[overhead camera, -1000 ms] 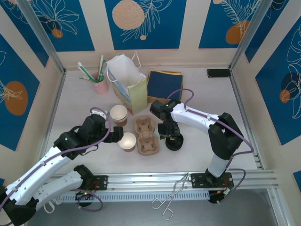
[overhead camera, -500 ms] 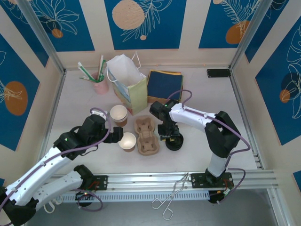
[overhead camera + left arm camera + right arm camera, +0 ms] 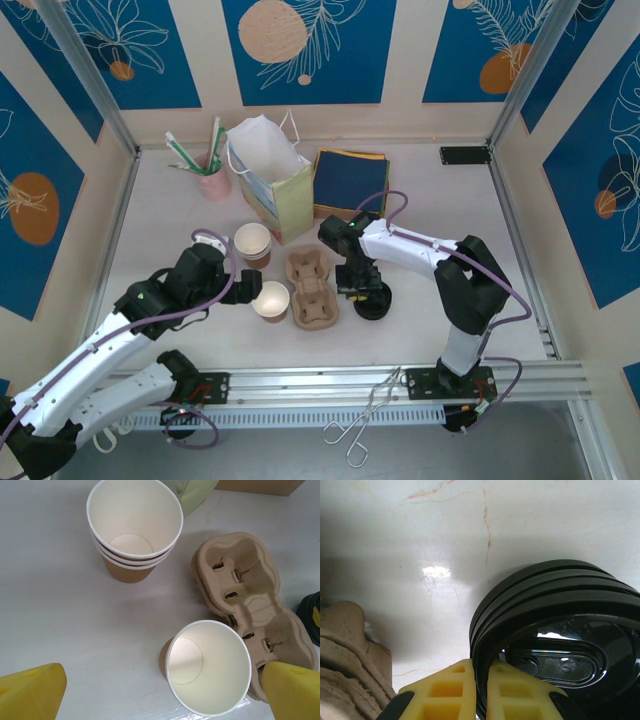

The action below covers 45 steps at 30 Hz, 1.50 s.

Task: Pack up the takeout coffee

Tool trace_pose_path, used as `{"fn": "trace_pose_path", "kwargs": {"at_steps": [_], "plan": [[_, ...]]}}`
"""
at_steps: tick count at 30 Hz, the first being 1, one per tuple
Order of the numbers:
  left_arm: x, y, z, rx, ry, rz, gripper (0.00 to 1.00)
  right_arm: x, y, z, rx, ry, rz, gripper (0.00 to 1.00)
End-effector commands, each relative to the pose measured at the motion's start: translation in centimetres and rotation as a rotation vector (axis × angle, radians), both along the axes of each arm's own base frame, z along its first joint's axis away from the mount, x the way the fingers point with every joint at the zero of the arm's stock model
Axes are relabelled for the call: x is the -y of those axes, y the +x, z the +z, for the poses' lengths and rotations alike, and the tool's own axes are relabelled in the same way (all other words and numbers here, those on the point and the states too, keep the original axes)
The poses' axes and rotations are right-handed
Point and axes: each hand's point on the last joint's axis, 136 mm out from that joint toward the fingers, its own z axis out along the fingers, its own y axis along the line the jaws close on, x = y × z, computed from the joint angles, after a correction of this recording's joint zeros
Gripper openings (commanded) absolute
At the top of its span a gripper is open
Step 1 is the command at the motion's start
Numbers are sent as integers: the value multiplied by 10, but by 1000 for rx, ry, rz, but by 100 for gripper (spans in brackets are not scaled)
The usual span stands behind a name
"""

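**Two robot arms at a coffee-packing table, one held open near an open cup, the other pinching a lid**

A pale table (image 3: 180,215) sits inside a booth with blue, leaf-patterned walls. At the back stands a light green paper bag (image 3: 283,195), its mouth open, and just to its right lies a stack of dark blue napkins (image 3: 350,178).

In the middle of the table lies a brown pulp cup carrier (image 3: 310,288), its two wells empty. To its left and a little further back stands a nested stack of brown paper cups (image 3: 253,243), white inside.

The takeout coffee cup (image 3: 271,299), a single brown paper cup, stands upright against the carrier's near left edge, its white inside open to view. The left gripper (image 3: 252,290) points toward it from the left with its jaws spread wide. In the left wrist view the cup (image 3: 207,667) appears between the two yellow fingers (image 3: 30,692), much nearer the finger on the carrier (image 3: 240,580) side. Neither finger visibly presses on it.

Right of the carrier sits a stack of black lids (image 3: 372,302). The right gripper (image 3: 358,287) is down on it, well apart from the cup. In the right wrist view its fingers (image 3: 447,692) are closed on the rim of the top lid (image 3: 555,655).

A pink cup of straws (image 3: 214,182) stands at the back left, and metal tongs (image 3: 362,420) lie on the near rail
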Motion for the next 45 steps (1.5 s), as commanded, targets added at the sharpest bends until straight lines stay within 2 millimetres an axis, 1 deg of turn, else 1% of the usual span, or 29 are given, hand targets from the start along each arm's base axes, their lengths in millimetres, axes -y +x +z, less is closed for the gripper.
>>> {"fn": "trace_pose_path", "kwargs": {"at_steps": [1,11,13,18,19,21,24,27,30,35,38,45], "plan": [[-4,0,-2,10,23,0,100,0,-2,18,18,19,-7,9],[-4,0,-2,8,26,3,100,2,-1,38,66,50,-14,8],[-4,0,-2,5,25,3,100,1,-2,39,73,62,-13,8],[-3,1,-2,2,22,3,100,1,-4,30,54,60,-14,8],[-3,1,-2,2,20,4,100,1,-5,30,54,60,-13,7],[-2,0,-3,-2,17,3,100,-1,-4,32,68,66,-10,6],[1,0,-1,0,-1,-6,100,-6,-1,42,103,110,-3,6],[3,1,1,-3,-28,9,100,-14,3,57,156,178,4,6],[8,2,5,-1,-67,9,100,-21,6,78,215,260,10,6],[25,3,16,1,-171,-11,100,-32,12,119,341,418,32,6],[36,5,25,4,-241,-22,100,-44,13,143,406,549,58,6],[57,11,54,29,-419,-35,100,-68,15,199,564,868,118,6]]}}
